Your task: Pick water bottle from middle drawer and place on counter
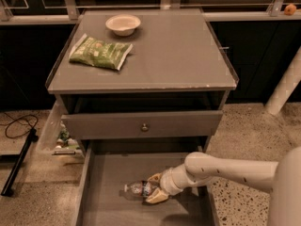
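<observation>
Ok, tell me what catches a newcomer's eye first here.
The white arm reaches into the open middle drawer, its gripper at a small water bottle lying on the drawer's grey floor. Up on the counter, a green snack bag lies at the left and a pale bowl sits behind it near the back edge.

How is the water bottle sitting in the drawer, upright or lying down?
Lying down: the water bottle rests sideways on the middle drawer floor, the gripper at its right end.
</observation>
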{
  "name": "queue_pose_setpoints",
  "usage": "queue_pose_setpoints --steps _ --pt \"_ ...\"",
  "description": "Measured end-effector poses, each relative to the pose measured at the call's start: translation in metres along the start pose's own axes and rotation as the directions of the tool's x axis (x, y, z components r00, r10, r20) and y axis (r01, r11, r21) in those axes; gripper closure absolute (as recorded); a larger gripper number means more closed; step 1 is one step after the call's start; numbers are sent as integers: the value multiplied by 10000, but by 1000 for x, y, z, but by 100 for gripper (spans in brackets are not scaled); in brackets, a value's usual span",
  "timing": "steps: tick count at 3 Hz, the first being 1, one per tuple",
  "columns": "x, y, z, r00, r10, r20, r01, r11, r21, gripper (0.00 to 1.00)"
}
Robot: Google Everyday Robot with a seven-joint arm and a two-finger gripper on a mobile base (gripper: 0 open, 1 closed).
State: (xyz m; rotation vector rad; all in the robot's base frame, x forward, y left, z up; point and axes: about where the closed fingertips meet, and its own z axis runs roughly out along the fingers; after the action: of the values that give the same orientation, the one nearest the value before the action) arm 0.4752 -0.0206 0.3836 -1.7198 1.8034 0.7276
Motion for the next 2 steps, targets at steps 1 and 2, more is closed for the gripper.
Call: queue_pose_setpoints --steps 1,2 --pt "-16 16 -47 9968 -696 405 673 9962 557 100" --pt "-26 31 -110 9915 -1265 305 1213 9835 1345 100"
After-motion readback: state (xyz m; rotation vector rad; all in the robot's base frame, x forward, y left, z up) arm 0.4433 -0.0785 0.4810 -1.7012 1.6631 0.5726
